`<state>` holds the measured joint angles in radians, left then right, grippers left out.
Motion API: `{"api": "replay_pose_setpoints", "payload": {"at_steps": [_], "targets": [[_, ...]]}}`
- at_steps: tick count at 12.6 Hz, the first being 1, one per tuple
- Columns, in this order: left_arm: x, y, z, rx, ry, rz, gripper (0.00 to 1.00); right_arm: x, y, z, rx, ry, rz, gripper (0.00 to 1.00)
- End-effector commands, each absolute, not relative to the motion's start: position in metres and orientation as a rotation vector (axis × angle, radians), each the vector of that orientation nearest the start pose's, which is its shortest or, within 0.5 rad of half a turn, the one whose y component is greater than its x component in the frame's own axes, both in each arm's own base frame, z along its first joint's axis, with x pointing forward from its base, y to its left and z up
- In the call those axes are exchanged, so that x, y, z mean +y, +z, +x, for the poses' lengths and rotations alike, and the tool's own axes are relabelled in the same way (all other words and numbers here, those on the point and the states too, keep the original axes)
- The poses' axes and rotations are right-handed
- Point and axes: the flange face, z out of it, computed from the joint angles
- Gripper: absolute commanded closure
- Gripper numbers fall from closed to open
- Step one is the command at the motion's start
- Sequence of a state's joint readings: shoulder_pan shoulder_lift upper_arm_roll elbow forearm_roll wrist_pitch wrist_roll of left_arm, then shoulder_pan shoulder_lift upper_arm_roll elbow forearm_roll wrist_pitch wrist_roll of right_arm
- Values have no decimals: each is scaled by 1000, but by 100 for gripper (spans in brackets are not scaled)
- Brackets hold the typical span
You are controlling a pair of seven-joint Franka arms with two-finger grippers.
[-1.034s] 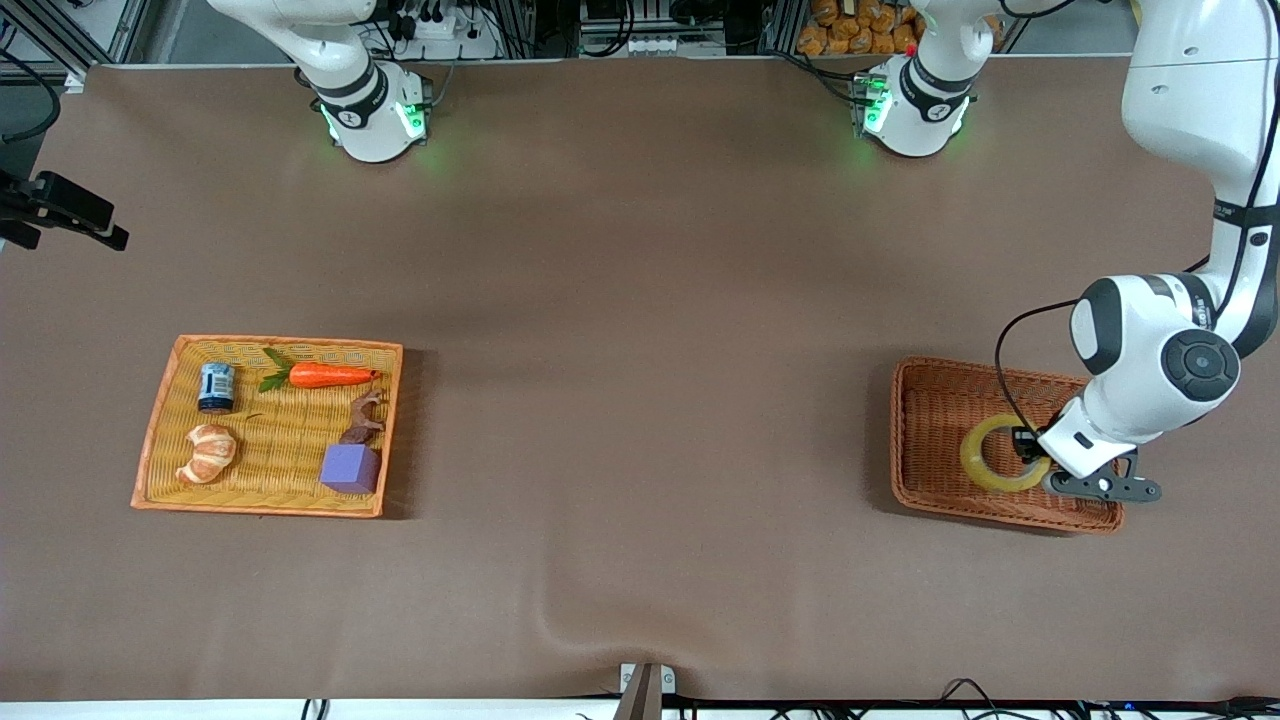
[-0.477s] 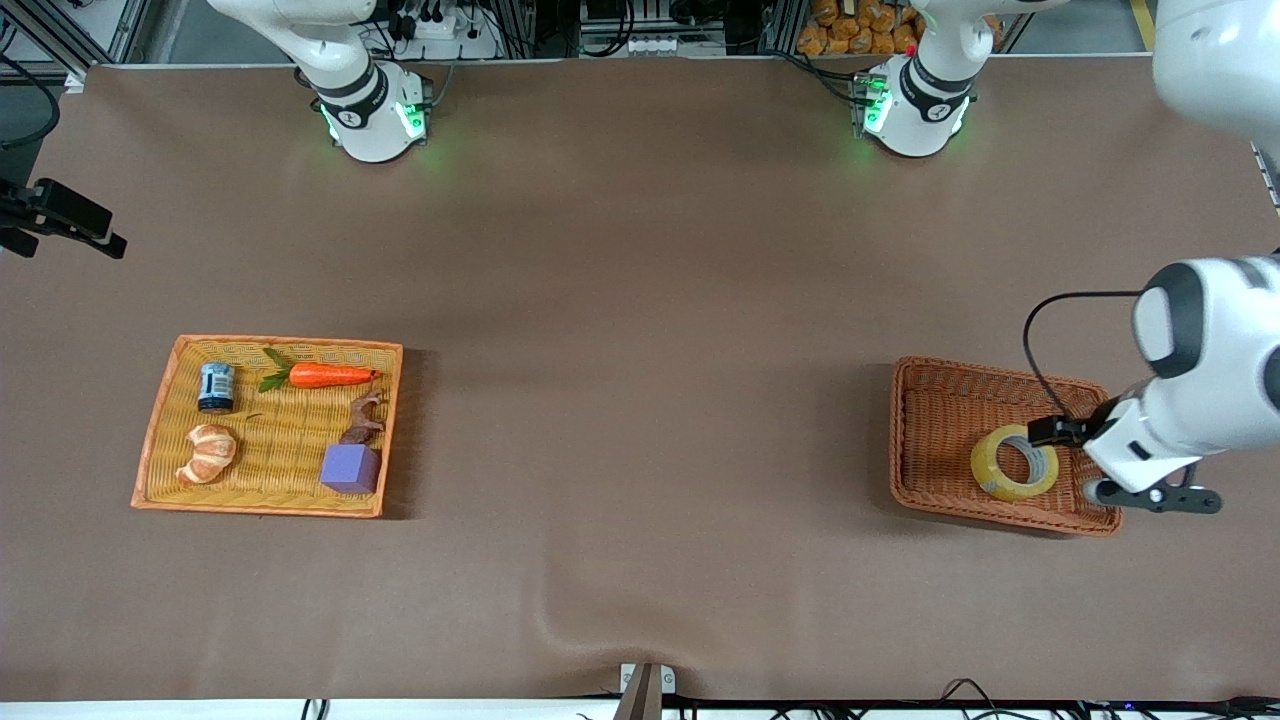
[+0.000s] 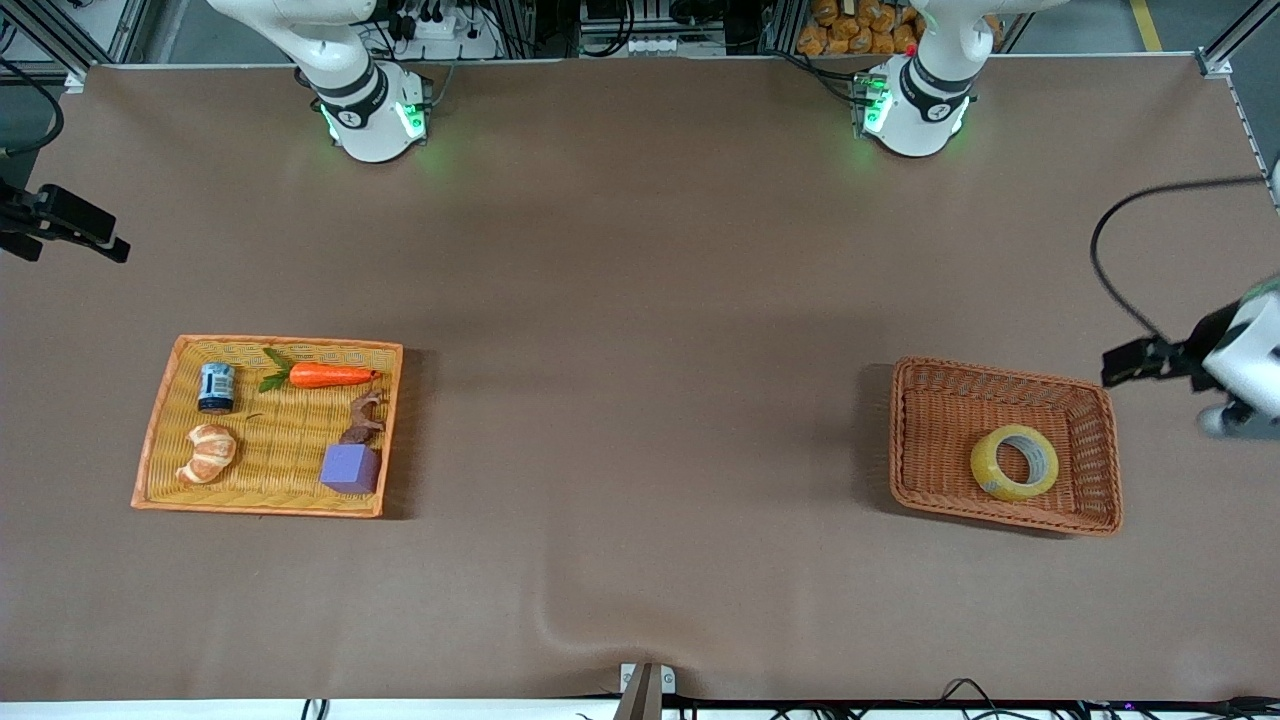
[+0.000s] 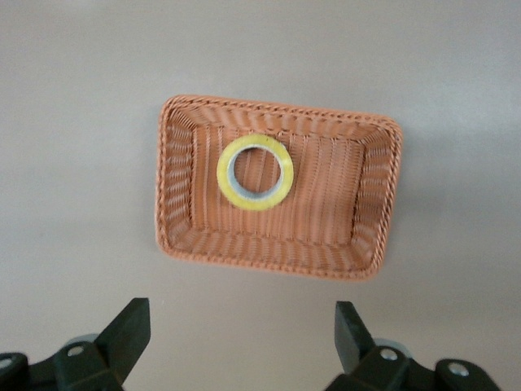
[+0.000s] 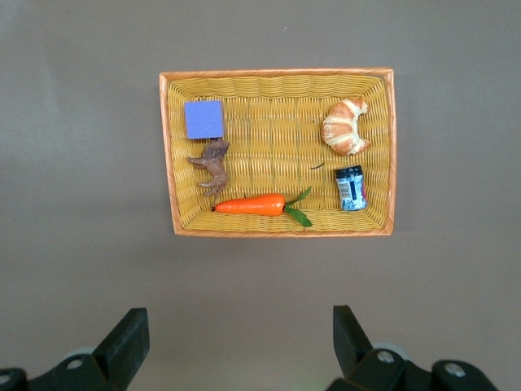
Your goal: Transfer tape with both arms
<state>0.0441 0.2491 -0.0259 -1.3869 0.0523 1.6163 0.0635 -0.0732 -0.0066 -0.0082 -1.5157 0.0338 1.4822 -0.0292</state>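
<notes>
The tape [image 3: 986, 470] is a yellowish ring with a grey core. It lies in the brown wicker basket [image 3: 1000, 370] at the left arm's end of the table. In the left wrist view the tape [image 4: 254, 204] lies inside the basket [image 4: 269, 106], far below. My left gripper [image 4: 240, 316] is open and empty, high above the table beside the basket; its fingers and wrist [image 3: 1245, 365] show at the front view's edge. My right gripper [image 5: 238, 320] is open and empty, high above the table beside the yellow tray [image 5: 277, 73].
The yellow wicker tray [image 3: 290, 343] at the right arm's end holds a carrot [image 3: 330, 376], a croissant [image 3: 208, 452], a purple cube [image 3: 350, 468], a small jar [image 3: 216, 387] and a toy horse [image 3: 364, 418]. The brown cloth has a wrinkle [image 3: 560, 625] near the front edge.
My left gripper has let go of the tape in the brown basket, and has risen and drawn away toward the table's end. The tape stays in the basket.
</notes>
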Motion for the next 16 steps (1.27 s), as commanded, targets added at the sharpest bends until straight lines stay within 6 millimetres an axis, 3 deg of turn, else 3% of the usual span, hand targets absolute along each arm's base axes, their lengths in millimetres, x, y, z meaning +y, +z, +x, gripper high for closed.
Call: {"api": "replay_pose_setpoints", "payload": {"at_steps": [1, 3, 5, 12, 16], "targets": [[19, 601, 601, 14, 55, -3146, 0, -58, 651, 541, 141, 8, -3101, 0], [21, 614, 595, 0, 24, -3146, 0, -63, 652, 540, 144, 8, -3103, 0], [21, 621, 586, 26, 55, -3143, 0, -80, 652, 537, 182, 8, -3091, 0], [17, 637, 538, 13, 101, -3148, 0, -60, 649, 542, 129, 2, -3096, 0], [19, 641, 531, 3, 93, -3168, 0, -59, 648, 542, 126, 7, -3096, 0]]}}
